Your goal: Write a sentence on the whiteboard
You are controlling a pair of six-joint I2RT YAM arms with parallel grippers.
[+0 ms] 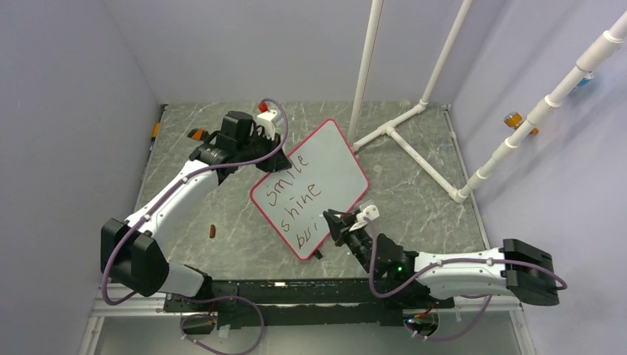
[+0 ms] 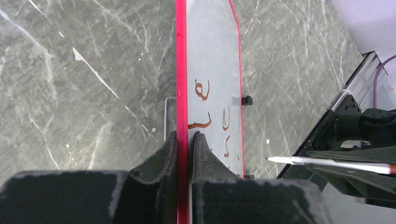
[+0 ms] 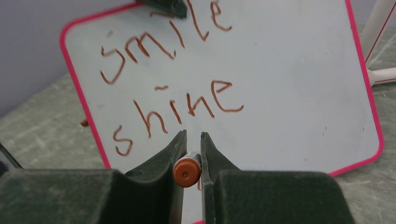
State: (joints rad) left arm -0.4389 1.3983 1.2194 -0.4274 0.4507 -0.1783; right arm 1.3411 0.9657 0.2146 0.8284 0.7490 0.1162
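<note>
Your right claw (image 3: 192, 137) hides the third word of the sentence (image 1: 296, 196); from above its first letters, "bri", can be read. That claw clamps a marker (image 3: 186, 172), tip showing. Your left claw (image 2: 185, 136) pinches the whiteboard (image 1: 333, 159) rim. The board sits mid-way across the counter (image 1: 414, 200), its lines climbing toward the far right.

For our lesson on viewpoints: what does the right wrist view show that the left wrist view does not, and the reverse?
Only right wrist: the sentence face-on, "smile" and "shine" readable. Only left wrist: the left gripper clamping the red rim of the whiteboard, seen edge-on, and a black clip. Both: whiteboard, brown writing, the marker in the right gripper, marbled table.
</note>
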